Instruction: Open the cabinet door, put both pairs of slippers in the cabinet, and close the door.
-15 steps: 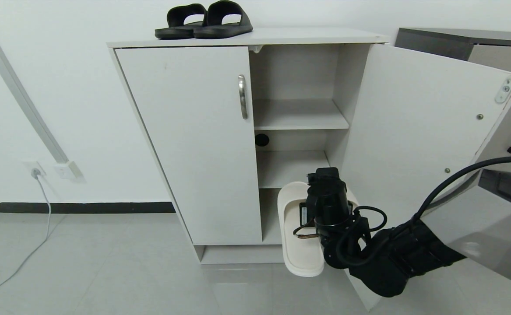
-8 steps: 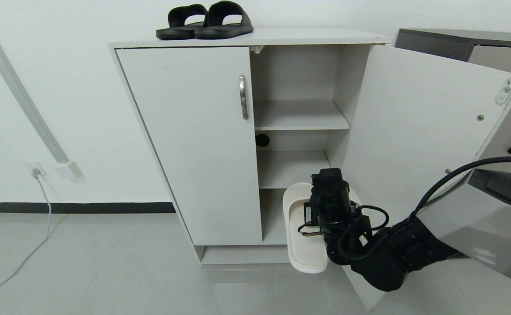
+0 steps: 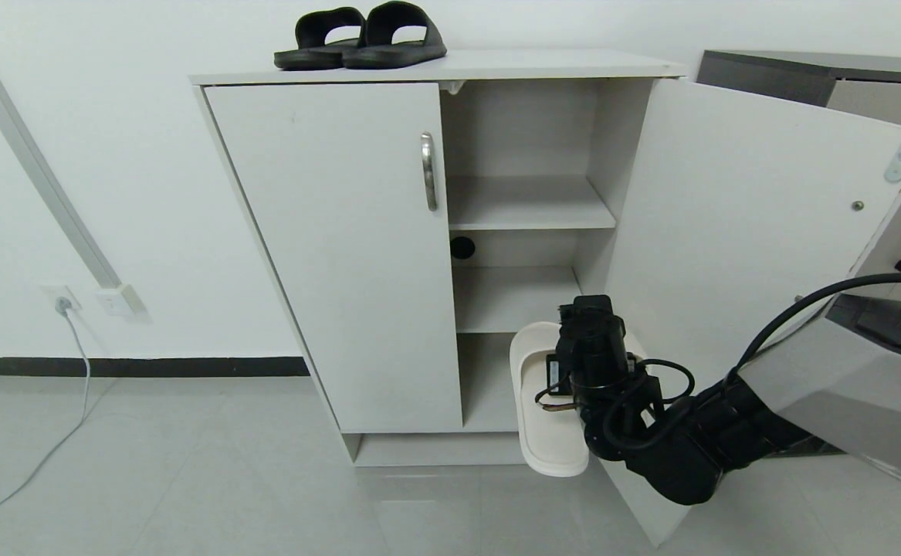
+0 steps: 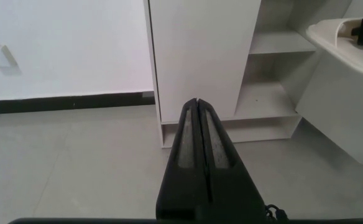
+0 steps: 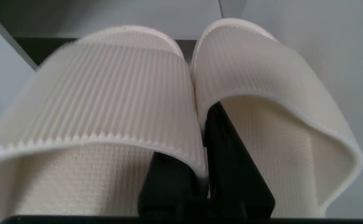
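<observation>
Clamping white slippers point(image 5: 107, 93), right end effector point(image 5: 204, 163)

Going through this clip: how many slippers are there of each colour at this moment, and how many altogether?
black slippers: 2, side by side on top of the cabinet
white slippers: 2, held together by the right gripper at the open cabinet's lower compartment
Total: 4 slippers

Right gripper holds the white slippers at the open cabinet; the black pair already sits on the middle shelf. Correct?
No. The black pair sits on top of the cabinet, as the head view shows. The right gripper does hold the white slippers.
</observation>
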